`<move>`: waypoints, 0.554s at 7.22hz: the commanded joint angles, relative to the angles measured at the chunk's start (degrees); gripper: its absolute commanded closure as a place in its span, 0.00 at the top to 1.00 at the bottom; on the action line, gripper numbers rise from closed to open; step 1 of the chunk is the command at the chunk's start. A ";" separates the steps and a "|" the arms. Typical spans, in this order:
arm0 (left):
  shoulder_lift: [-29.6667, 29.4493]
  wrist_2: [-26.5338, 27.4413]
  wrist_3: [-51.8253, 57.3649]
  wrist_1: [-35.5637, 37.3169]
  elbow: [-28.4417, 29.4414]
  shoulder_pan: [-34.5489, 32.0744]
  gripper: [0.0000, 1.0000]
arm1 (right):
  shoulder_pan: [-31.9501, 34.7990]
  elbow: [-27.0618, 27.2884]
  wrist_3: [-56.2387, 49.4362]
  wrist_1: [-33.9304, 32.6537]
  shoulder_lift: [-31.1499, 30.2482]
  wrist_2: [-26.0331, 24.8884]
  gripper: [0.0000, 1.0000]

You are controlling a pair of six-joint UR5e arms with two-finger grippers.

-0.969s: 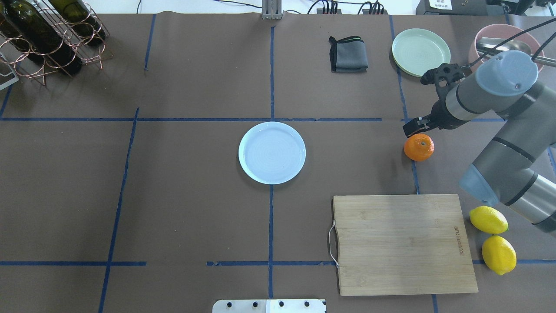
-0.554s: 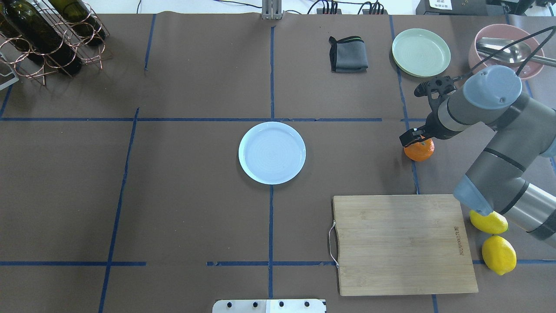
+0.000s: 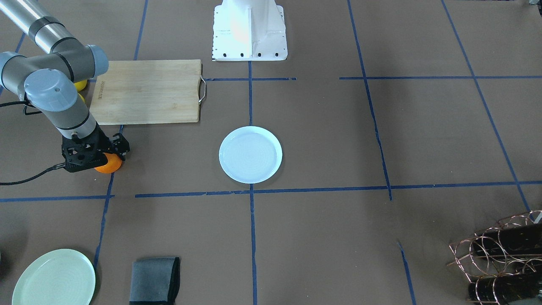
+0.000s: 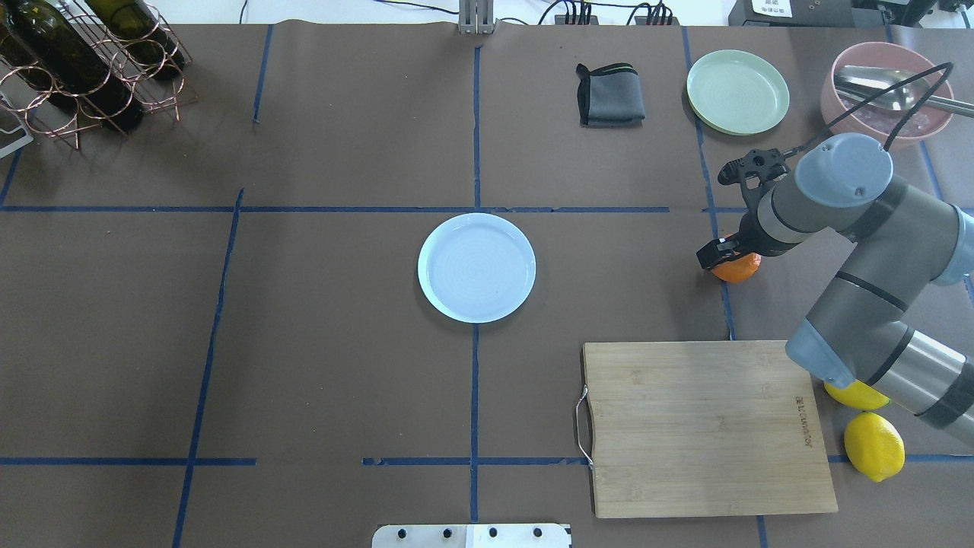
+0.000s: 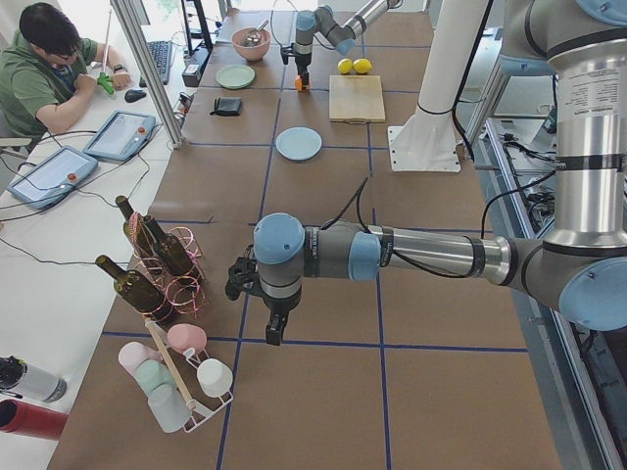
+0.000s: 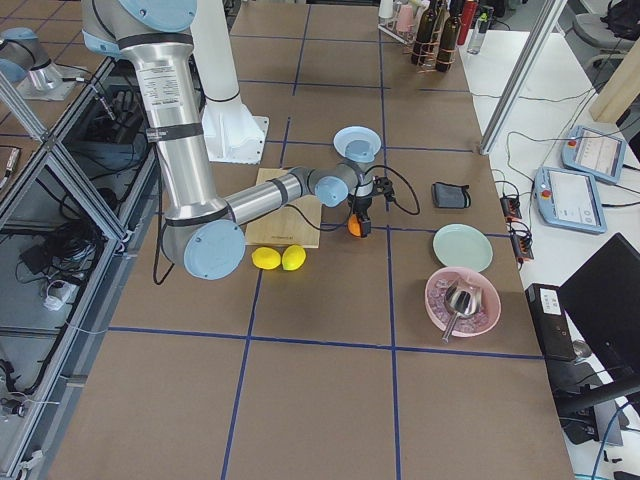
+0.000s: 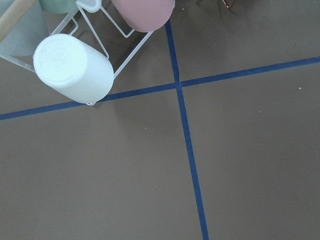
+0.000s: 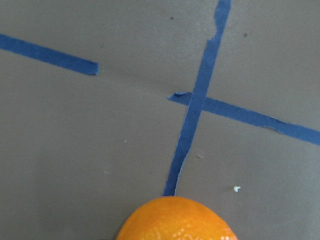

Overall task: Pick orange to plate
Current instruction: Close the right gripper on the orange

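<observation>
The orange (image 4: 740, 269) sits on the brown table mat on a blue tape line, right of centre, and also fills the bottom edge of the right wrist view (image 8: 175, 220). My right gripper (image 4: 727, 256) is lowered over it, open, with its black fingers either side of the fruit (image 3: 108, 165). The pale bluish-white plate (image 4: 476, 266) lies empty at the table's middle, well to the left of the orange. My left gripper (image 5: 275, 331) hangs high beyond the table's left end by a cup rack; I cannot tell whether it is open or shut.
A bamboo cutting board (image 4: 704, 426) lies in front of the orange, with two lemons (image 4: 873, 445) at its right. A pale green plate (image 4: 737, 91), a folded grey cloth (image 4: 610, 95) and a pink bowl with a ladle (image 4: 886, 87) stand behind. A wine rack (image 4: 84, 61) fills the far left corner.
My right gripper has come forward and down from behind the orange until it covers the fruit's top. The orange and the plate have not moved.
</observation>
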 commanded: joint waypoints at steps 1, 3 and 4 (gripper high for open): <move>0.03 0.00 0.00 -0.09 0.00 0.00 1.00 | -0.10 0.28 0.15 -0.09 0.65 0.13 0.26; 0.03 0.00 0.00 0.00 0.00 0.00 1.00 | -0.80 0.55 4.86 -0.96 4.57 0.04 0.17; 0.03 0.00 0.00 -0.09 0.00 0.00 1.00 | -3.85 -0.41 10.29 -1.40 8.87 -0.31 0.17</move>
